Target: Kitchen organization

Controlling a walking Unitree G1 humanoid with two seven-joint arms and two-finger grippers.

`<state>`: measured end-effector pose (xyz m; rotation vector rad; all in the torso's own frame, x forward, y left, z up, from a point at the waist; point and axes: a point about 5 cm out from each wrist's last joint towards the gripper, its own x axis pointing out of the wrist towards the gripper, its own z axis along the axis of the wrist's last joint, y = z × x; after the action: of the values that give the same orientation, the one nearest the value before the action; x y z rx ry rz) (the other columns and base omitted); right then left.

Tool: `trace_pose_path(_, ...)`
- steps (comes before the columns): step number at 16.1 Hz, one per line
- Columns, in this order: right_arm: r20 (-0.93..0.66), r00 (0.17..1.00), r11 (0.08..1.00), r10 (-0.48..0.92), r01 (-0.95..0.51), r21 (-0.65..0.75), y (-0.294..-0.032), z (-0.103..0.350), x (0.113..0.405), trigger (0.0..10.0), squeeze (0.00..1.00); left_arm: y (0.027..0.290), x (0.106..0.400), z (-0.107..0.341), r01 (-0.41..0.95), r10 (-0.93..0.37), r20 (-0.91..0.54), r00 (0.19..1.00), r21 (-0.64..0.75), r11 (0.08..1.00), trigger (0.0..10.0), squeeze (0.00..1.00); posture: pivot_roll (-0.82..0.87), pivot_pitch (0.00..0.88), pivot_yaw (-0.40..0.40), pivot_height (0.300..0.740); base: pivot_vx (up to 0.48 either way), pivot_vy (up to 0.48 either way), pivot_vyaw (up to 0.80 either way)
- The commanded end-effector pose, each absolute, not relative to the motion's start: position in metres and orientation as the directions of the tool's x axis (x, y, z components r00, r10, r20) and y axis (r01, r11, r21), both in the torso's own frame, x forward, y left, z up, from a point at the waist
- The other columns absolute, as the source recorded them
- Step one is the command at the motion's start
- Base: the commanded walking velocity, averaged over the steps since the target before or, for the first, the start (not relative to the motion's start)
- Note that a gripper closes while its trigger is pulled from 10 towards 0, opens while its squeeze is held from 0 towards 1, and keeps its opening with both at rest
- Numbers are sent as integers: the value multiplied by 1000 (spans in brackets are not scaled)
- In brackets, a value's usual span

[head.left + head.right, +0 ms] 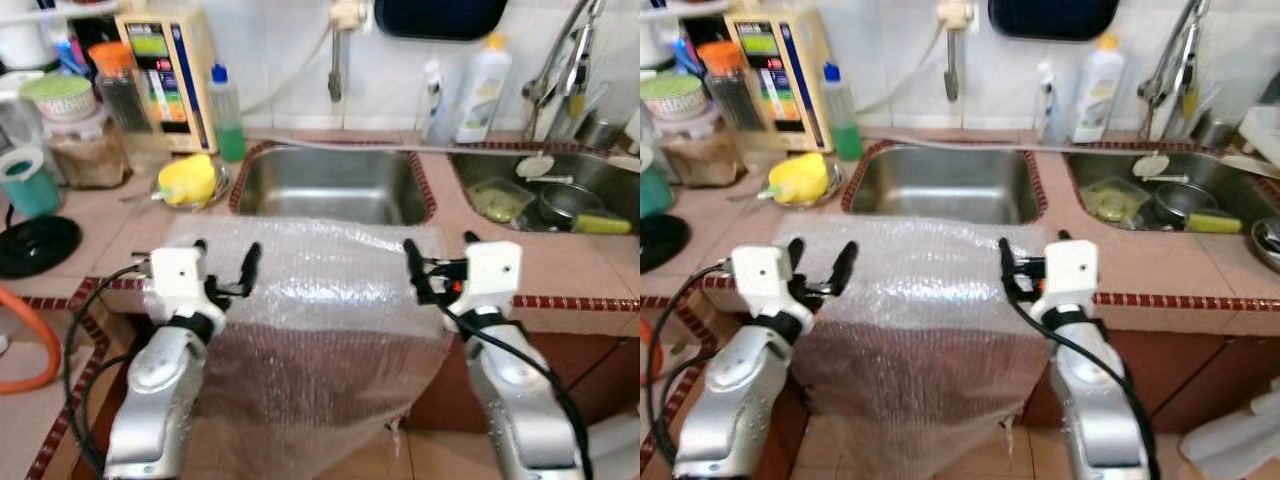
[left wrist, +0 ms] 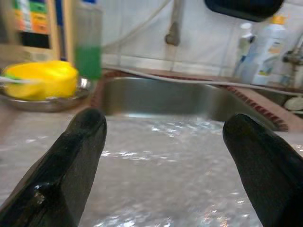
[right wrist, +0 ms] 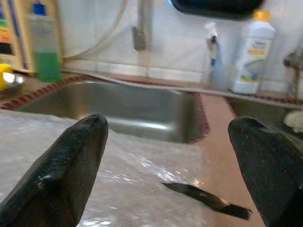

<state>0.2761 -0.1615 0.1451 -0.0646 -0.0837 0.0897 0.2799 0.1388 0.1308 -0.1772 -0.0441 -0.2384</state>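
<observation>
Bubble wrap sheet (image 1: 320, 310) draped over the front edge of the tiled counter (image 1: 570, 265), directly ahead of the empty steel sink (image 1: 330, 185); upper part lying flat on the counter up to the sink's near rim, lower part hanging down toward the floor; long axis running front to back, away from the robot, with the 2 side edges left and right. Left gripper (image 1: 222, 270) raised at the sheet's left edge, 2 black fingers spread wide, holding nothing; fingertips (image 2: 85, 132) hovering just over the wrap in the left wrist view. Right gripper (image 1: 440, 262) at the sheet's right edge, likewise spread and empty, wrap beneath one finger and bare tile beneath the other in the right wrist view. Symmetrical set-up: each arm about equally near its own side edge, sheet lying between the 2, so probably a 2-handed lift or fold, each gripper needing to drop and close on its own edge; contact with the wrap not yet made, as far as can be judged. Yellow object on a dish (image 1: 188, 180) left of the sink, green-filled bottle (image 1: 227, 112) behind it, second basin with dishes (image 1: 560, 195) to the right; the dish close by the wrap's far left corner.
</observation>
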Motion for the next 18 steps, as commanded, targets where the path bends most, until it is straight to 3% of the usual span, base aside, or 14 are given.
trace_pose_path(1, 101, 989, 993, 107, -101, -60, -157, 151, 279, 10000, 0, 146, 280, 133, 222, -215, 63, 975, -141, 965, 10000, 0, 48, 0, 37, 740, 379, 296, 0)
trace_pose_path(4, 102, 989, 993, 105, -99, -61, -157, 150, 279, 10000, 0, 145, 279, 132, 226, -219, 60, 974, -144, 963, 10000, 0, 47, 0, 37, 740, 404, 176, 0)
trace_pose_path(12, 101, 990, 994, 99, -92, -66, -159, 151, 279, 10000, 0, 143, 279, 129, 223, -218, 48, 975, -158, 962, 10000, 0, 41, 0, 34, 740, 0, 0, 0)
trace_pose_path(18, 103, 989, 993, 103, -96, -68, -159, 151, 280, 10000, 0, 142, 279, 127, 223, -219, 46, 975, -162, 961, 10000, 0, 44, 0, 32, 740, 0, -472, 0)
